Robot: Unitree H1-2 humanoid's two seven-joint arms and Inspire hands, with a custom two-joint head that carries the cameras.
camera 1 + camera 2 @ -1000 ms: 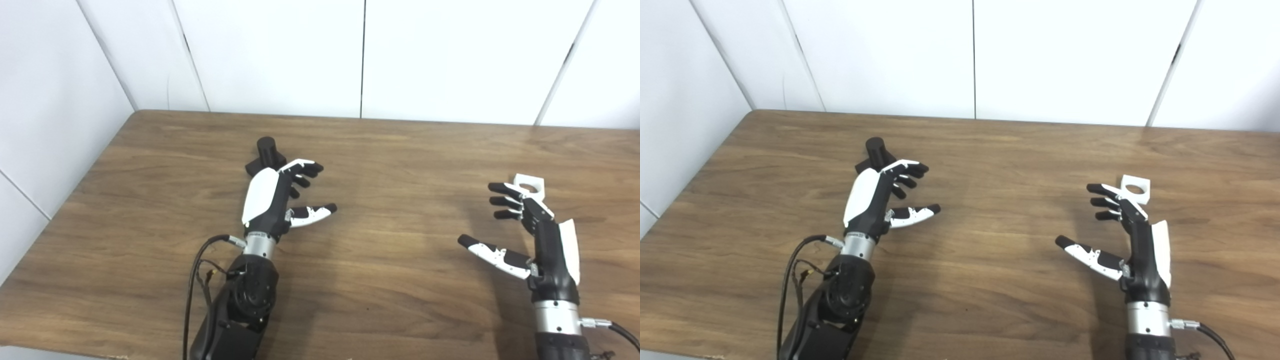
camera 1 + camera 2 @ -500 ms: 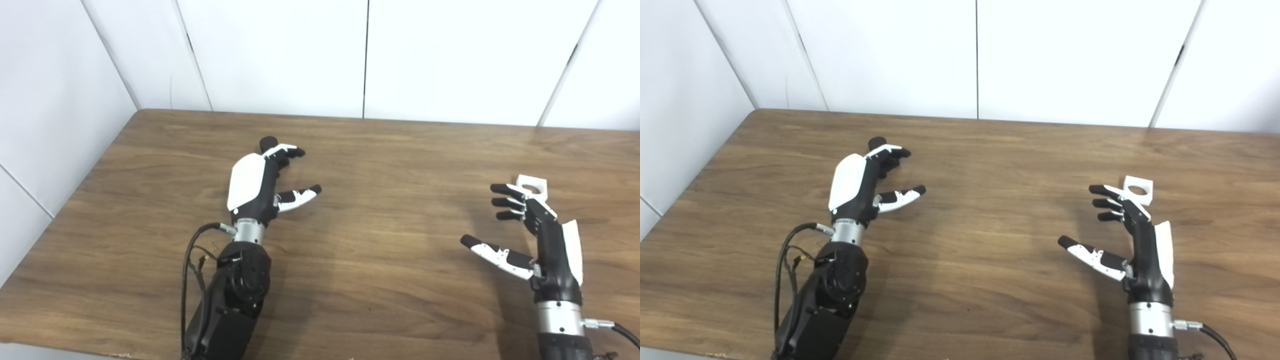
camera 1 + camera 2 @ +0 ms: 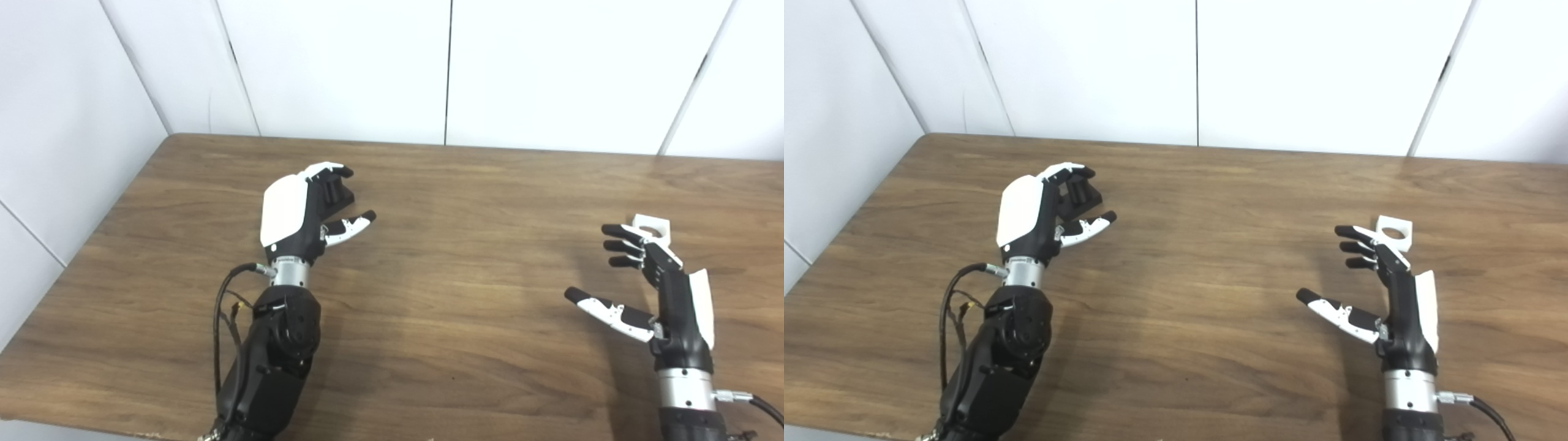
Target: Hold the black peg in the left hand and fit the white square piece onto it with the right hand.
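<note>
My left fingers (image 3: pixel 334 177) are curling in over the black peg (image 3: pixel 1085 195), thumb reaching in underneath, and honestly I can't tell whether they've clamped yet or are only cupped around it, because the back of my left hand (image 3: pixel 298 211) hides most of the contact. A dark slab of the peg shows between fingers and thumb in the right eye view, low against the wooden table (image 3: pixel 429 294), so it's in my grasp zone but I can't say it has left the surface. Far across the table from the peg, my right hand (image 3: pixel 1387 291) hangs spread and empty, fingers apart, thumb splayed toward the peg's side. The white square piece (image 3: pixel 1393 231) lies flat just beyond my right knuckles, on the side away from me, its round hole facing up; whether the fingers touch its near edge I can't make out. Now the worries. If my left grip closes on the peg's base at a slant, the post could tilt or twist in my palm, and then the hole won't line up later. A shallow pinch could let it slip as I lift. On the right, reaching forward with stiff fingers might nudge the white piece farther from the peg instead of catching it, since it sits flat with little edge to hook.
</note>
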